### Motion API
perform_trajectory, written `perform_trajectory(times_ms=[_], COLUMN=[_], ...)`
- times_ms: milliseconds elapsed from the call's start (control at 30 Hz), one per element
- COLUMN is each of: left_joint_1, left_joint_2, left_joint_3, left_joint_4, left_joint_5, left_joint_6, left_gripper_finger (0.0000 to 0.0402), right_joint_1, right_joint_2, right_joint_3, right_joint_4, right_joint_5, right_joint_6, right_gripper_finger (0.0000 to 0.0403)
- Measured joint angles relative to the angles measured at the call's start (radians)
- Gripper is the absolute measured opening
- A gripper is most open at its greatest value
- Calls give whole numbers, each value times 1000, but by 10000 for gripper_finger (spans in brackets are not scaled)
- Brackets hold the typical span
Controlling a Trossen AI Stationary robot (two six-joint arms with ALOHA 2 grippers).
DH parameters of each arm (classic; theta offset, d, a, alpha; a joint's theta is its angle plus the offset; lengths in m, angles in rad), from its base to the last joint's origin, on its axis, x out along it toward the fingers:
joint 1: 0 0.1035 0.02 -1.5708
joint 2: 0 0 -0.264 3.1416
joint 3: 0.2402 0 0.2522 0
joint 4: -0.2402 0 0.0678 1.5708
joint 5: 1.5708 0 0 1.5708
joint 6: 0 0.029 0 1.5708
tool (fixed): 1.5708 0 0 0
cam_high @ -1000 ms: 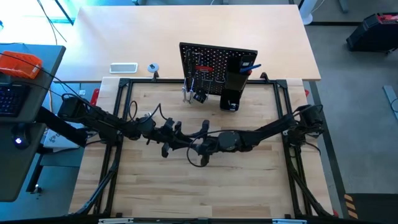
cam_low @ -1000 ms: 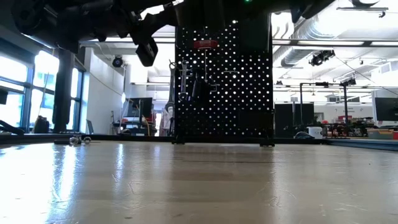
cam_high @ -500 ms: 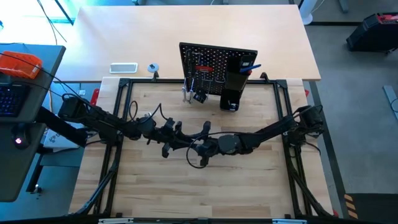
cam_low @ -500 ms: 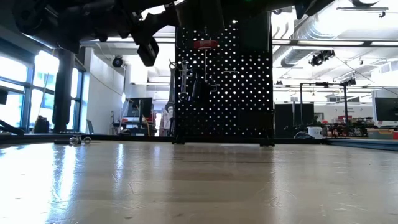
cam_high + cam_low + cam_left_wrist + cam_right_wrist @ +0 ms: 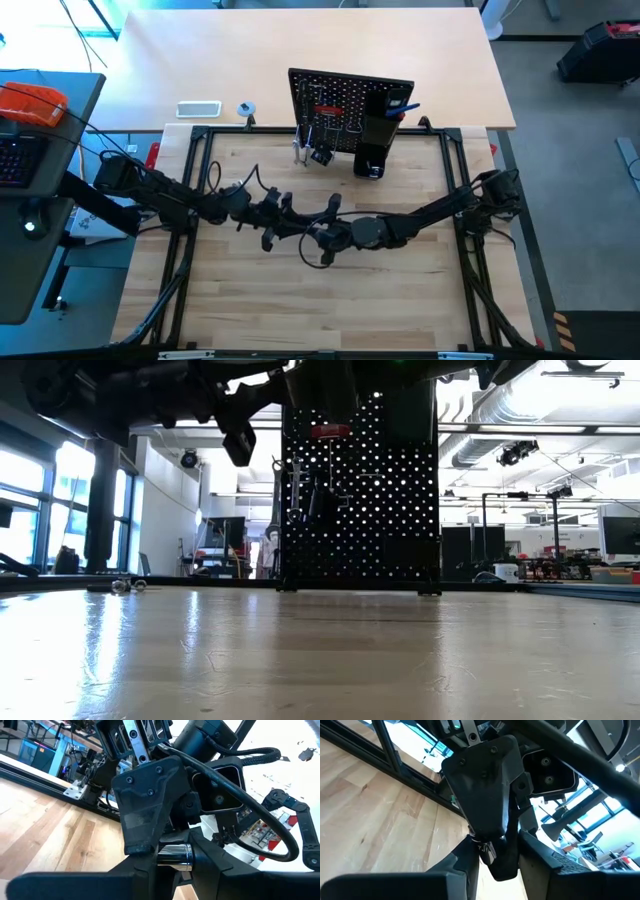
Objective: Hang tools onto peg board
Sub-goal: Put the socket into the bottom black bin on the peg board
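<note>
Upright at the far side of the wooden table [image 5: 400, 300]: the peg board [image 5: 340, 105], already carrying several tools [image 5: 318, 140] on its hooks and in its black box holder [image 5: 378, 135]. Meeting nose to nose above mid-table, well in front of it: the left gripper [image 5: 290, 225] and the right gripper [image 5: 322, 238]. Clamped between both sets of fingers at once, close together: a black-and-silver bar [image 5: 175, 856], silver end showing.

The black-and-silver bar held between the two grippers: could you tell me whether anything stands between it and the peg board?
Nothing visible does. The left gripper and right gripper meet mid-table on the black-and-silver bar. Between them and the peg board at the far edge, the high view shows only bare wooden table. The board already carries other tools.
</note>
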Motion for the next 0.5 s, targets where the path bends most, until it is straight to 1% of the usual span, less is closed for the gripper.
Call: perform_trajectory(times_ms=[133, 233, 500], left_joint_1=[12, 13, 17], left_joint_2=[0, 0, -2], left_joint_3=[0, 0, 0], left_joint_4=[-1, -4, 1], left_joint_5=[16, 28, 51], left_joint_6=[11, 31, 28], left_gripper_finger=[88, 102, 127], right_joint_1=[0, 2, 8], right_joint_2=[0, 0, 0], right_joint_3=[0, -1, -2], right_joint_4=[1, 1, 2], right_joint_5=[16, 22, 51], right_joint_6=[13, 28, 19], right_gripper_finger=[92, 78, 78])
